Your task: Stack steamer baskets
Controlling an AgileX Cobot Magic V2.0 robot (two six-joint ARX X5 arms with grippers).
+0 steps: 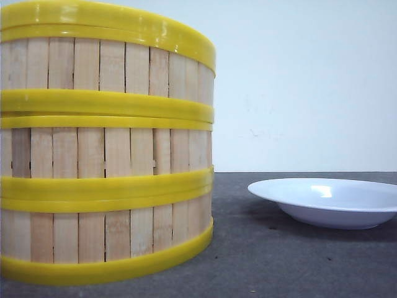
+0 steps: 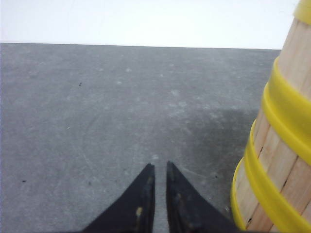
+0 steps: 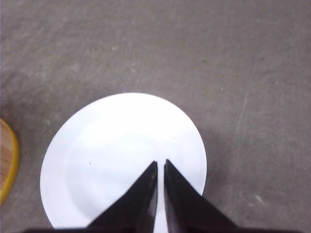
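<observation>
Three steamer baskets (image 1: 105,149) stand one on top of another at the left of the front view, with pale slat walls and yellow rims. The stack's side (image 2: 277,150) also shows in the left wrist view, beside my left gripper (image 2: 159,166). That gripper is shut and empty, low over the grey table, apart from the stack. My right gripper (image 3: 161,163) is shut with nothing in it, hovering above a white plate. A yellow-rimmed basket edge (image 3: 7,160) shows at the border of the right wrist view. Neither gripper appears in the front view.
A shallow white plate (image 1: 329,200) sits on the grey table to the right of the stack; the right wrist view has the plate (image 3: 121,145) under the fingers. A pale wall stands behind the table.
</observation>
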